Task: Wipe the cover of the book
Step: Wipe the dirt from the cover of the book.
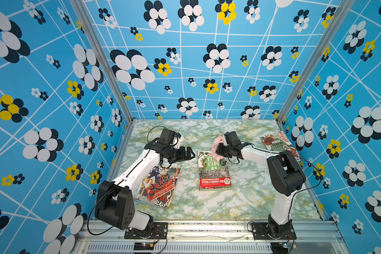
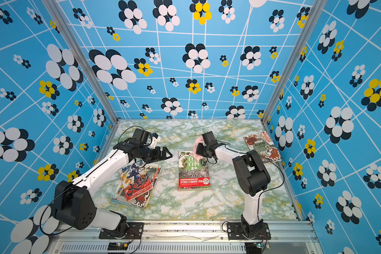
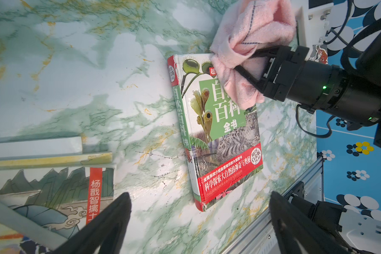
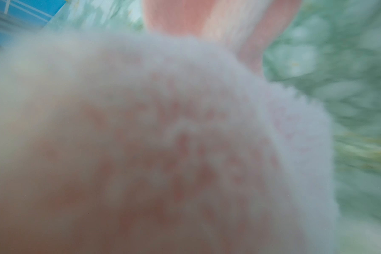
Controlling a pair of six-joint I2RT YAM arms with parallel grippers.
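Your right gripper point(image 3: 240, 62), clenched on the cloth point(image 3: 251, 28), rests it at the 1 o'clock corner of the book point(image 1: 215, 173), which lies at the centre of the table point(image 1: 251, 198). The left gripper point(image 1: 188, 154) hangs released at the book's 9 o'clock. The wipe looks barely started; next, drag the cloth toward 6 o'clock with steady downward contact.

A blurred pink cloth point(image 4: 163, 143) fills most of the right wrist view, very close to the lens; green marbled bench point(image 4: 350, 88) shows past it, blue wall point(image 4: 20, 15) at one corner
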